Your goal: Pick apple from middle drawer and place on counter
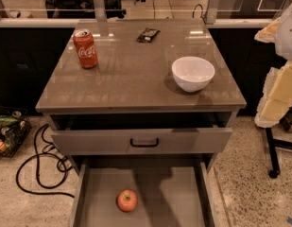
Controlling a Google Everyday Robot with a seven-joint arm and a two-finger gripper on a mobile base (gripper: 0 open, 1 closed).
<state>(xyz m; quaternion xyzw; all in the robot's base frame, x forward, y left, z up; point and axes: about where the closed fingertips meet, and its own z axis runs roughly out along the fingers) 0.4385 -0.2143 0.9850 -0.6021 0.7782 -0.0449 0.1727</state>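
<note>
The apple (127, 200), small and red with yellowish patches, lies on the bare grey floor of the open middle drawer (174, 197), left of its centre near the front. The glossy grey-brown counter (136, 74) is above it. My arm comes in at the right edge of the camera view, in white and pale yellow segments. My gripper (274, 109) hangs there, beside the counter's right front corner, well above and to the right of the apple and apart from it.
On the counter stand a red soda can (85, 48) at the back left, a white bowl (193, 73) at the right and a small dark packet (148, 34) at the back. The upper drawer front (144, 142) with its black handle juts out over the middle drawer. Black cables (39, 167) lie on the floor at the left.
</note>
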